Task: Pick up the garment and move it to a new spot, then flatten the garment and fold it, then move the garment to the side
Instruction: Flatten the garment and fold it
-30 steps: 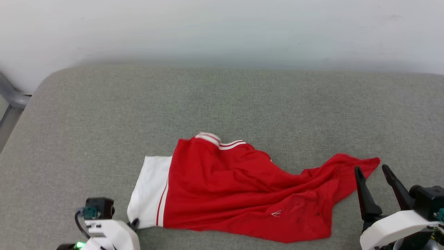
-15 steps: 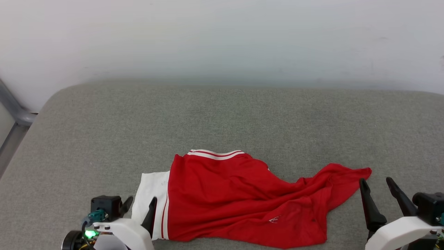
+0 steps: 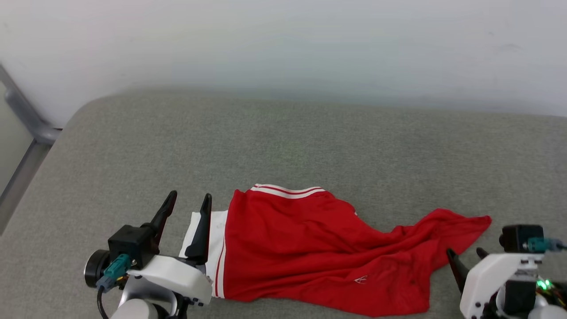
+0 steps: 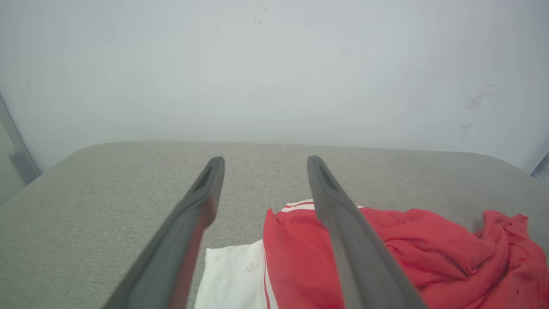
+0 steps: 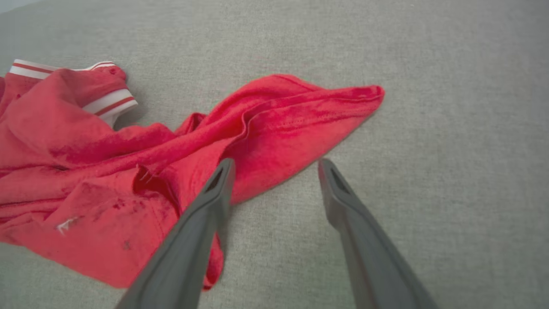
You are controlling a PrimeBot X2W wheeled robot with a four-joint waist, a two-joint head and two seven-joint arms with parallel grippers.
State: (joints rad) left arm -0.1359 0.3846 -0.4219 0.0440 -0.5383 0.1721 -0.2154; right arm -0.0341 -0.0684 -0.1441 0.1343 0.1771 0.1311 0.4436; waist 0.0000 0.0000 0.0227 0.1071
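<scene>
A grey, woven upholstered surface [image 3: 283, 141] with rounded far corners spreads beneath and ahead of the jaws of the left gripper [image 3: 190, 195] and the right gripper [image 3: 464, 252]. Beyond both pairs of jaws it meets a plain, pale grey-white wall [image 3: 283, 40], with a soft shadow along the join. Well out to the left of the left jaws, a grey metal tube frame [image 3: 26, 119] slants down beside the surface's corner. In the left wrist view, faint dark scuffs [image 4: 474, 103] mark the wall above and right of the jaws. The light is soft and even.
</scene>
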